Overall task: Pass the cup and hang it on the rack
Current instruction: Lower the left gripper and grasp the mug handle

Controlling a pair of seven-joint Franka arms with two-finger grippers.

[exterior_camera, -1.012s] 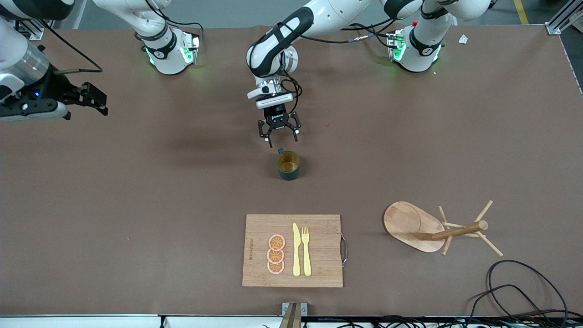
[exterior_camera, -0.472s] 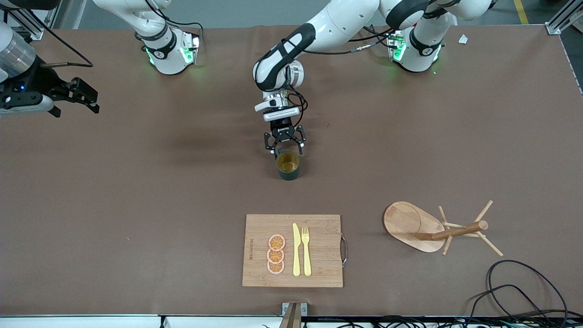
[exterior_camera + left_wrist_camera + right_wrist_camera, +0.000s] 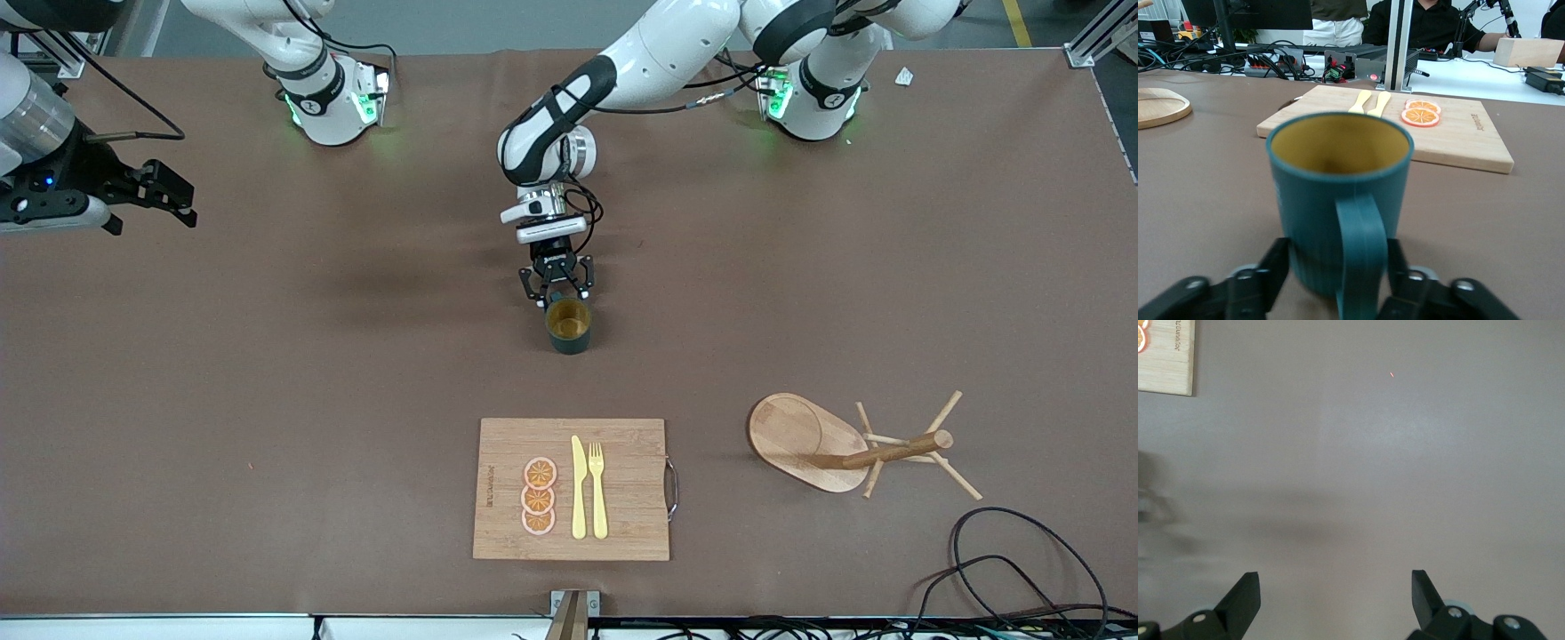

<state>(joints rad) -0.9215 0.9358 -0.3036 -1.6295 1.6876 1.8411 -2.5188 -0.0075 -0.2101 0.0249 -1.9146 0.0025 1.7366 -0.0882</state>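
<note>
- Cup stands upright on the bench about midway between its two ends, well away from every edge; dark teal outside, mustard-yellow inside; its loop handle points toward the robots' bases
- Left pincer is down at the cup's handle side, low over the bench; its fingers are partly spread with one on each side of the handle; one finger sits against the handle, while a gap shows between the other finger and the handle, so the cup is not pinched
- Right pincer hangs in the air over the bench's right-arm end, close to that edge; fingers spread wide with nothing between them; that arm waits
- Rack stands toward the left-arm end, nearer to the front camera than the cup and well apart from it; oval dished base, thick post, thin pegs with nothing on them
- Cutting board lies near the bench edge closest to the front camera, nearer to that camera than the cup; on it three orange slices in a row, a yellow knife and a yellow fork side by side
- Black cable loops at the bench corner by the rack
</note>
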